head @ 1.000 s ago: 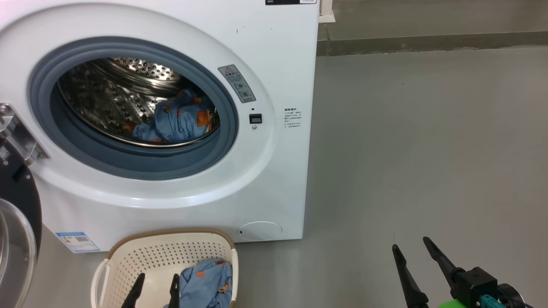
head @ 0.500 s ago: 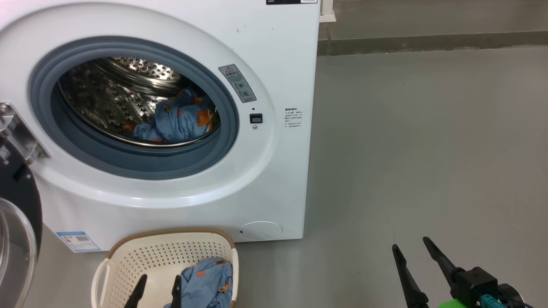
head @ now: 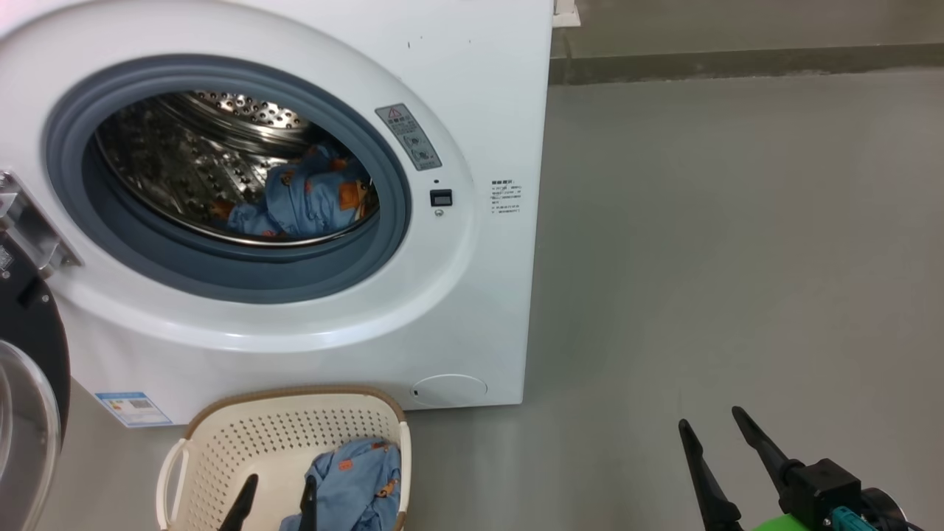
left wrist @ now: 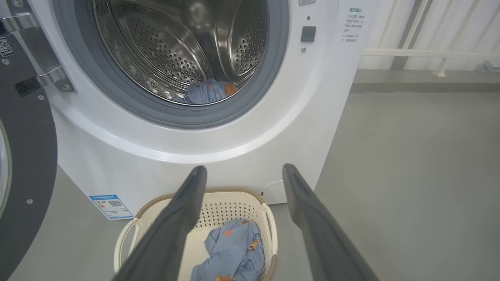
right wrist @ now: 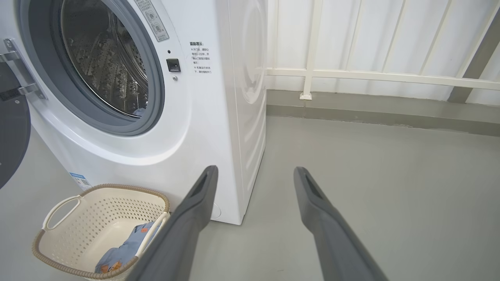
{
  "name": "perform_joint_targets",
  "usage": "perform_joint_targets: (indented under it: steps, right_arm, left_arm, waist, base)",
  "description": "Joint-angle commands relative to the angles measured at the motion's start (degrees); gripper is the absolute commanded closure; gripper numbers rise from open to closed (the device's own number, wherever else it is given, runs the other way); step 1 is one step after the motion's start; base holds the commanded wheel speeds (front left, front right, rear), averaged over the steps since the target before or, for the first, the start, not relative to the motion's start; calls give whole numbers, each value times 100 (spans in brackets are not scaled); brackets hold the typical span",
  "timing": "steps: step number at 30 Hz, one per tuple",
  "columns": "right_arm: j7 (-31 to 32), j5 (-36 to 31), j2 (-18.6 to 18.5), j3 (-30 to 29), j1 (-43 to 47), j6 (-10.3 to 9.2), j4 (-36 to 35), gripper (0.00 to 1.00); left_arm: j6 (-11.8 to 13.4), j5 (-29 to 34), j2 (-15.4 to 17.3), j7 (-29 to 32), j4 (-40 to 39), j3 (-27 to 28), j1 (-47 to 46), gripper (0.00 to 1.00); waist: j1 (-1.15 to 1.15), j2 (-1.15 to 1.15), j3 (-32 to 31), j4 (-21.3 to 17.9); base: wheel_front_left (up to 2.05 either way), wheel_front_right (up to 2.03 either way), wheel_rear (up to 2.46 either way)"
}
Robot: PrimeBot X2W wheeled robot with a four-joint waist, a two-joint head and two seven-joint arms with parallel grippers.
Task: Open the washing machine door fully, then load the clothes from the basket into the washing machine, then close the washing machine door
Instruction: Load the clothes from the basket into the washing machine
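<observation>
The white washing machine stands with its door swung wide open at the far left, hinge showing. Light-blue clothes lie inside the steel drum. On the floor in front sits the cream basket with more blue clothes in its right half. My left gripper hovers open over the basket, nothing between its fingers; in its wrist view the left gripper frames the basket. My right gripper stands open over bare floor, to the right of the machine.
Grey floor stretches to the right of the machine. A white railing and a low kerb run behind it. A blue label sits at the machine's lower left corner, a round cap at its lower right.
The head camera has shifted slightly, so the machine sits a little higher in the picture. The left gripper's tips have sunk a little lower over the basket. The right gripper is still.
</observation>
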Motion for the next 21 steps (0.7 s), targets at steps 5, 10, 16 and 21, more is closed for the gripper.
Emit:
perform_joint_targets:
  steps: [5,10,16,21]
  right_arm:
    - [16,-48,-22,23,-164,9,-214,0]
    - [29,-99,-22,-60,-258,9,-299,0]
    - [70,-205,-22,-152,-429,9,-492,0]
    - [94,-295,-21,-209,-618,9,-679,0]
  left_arm:
    - [-79,70,-55,-37,16,232,-165,0]
    - [-165,98,-113,-37,175,287,-390,0]
    - [-343,133,-161,-37,593,336,-842,0]
    - [-552,198,-147,-37,1175,332,-1367,0]
  waist:
    - [0,0,215,-23]
    - [0,0,604,-46]
    - [0,0,1332,-69]
    - [0,0,2043,-136]
  base:
    - [0,0,0]
    - [0,0,0]
    - [0,0,0]
    - [0,0,0]
